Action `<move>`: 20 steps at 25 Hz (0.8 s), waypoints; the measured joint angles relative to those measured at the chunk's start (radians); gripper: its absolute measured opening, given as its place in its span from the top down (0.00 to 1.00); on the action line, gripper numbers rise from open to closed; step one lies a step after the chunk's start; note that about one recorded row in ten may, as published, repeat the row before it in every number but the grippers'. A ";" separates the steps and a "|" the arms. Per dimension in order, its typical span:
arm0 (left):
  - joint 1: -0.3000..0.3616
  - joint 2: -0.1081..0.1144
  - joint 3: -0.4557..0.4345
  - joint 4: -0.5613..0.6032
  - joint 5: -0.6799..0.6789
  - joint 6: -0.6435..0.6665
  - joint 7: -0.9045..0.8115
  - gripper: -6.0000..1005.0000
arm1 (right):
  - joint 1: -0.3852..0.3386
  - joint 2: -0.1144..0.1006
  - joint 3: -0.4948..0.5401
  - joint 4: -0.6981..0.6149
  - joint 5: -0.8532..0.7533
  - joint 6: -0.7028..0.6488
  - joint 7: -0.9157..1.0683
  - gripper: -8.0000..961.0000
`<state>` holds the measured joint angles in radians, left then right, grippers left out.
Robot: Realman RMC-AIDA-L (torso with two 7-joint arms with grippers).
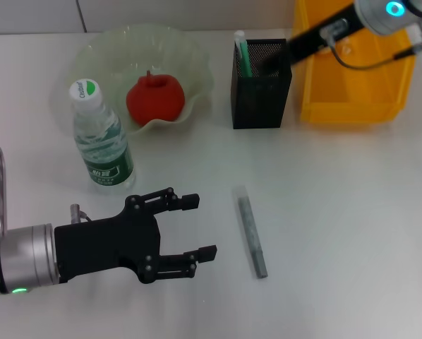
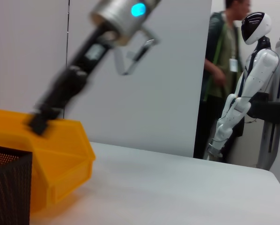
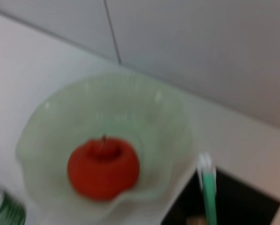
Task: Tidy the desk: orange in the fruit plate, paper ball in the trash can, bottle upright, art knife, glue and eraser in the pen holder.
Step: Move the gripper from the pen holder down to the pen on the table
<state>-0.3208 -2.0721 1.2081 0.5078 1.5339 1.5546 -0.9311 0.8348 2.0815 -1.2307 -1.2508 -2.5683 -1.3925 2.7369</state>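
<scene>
The orange (image 1: 155, 98) lies in the fruit plate (image 1: 197, 60), also in the right wrist view (image 3: 103, 167). The bottle (image 1: 101, 138) stands upright beside the plate. The art knife (image 1: 242, 51) stands in the pen holder (image 1: 260, 95). The glue (image 1: 252, 236) lies flat on the table. My left gripper (image 1: 199, 227) is open and empty, low over the table just left of the glue. My right gripper (image 1: 271, 65) hangs over the pen holder's mouth. A small tan patch (image 3: 196, 218) shows inside the holder; I cannot tell if it is the eraser. No paper ball is in view.
The trash can (image 1: 352, 106) stands right of the pen holder, with my right arm reaching across it. In the left wrist view a person (image 2: 224, 70) and a white humanoid robot (image 2: 245, 89) stand beyond the table's far edge.
</scene>
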 joint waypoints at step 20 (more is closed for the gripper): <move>0.066 0.010 -0.011 0.011 0.002 0.006 0.010 0.19 | -0.096 0.011 -0.464 -0.039 0.032 -0.106 0.198 0.21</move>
<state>-0.2550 -2.0620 1.1966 0.5184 1.5361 1.5602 -0.9210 0.7391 2.0924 -1.6950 -1.2895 -2.5368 -1.4990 2.9351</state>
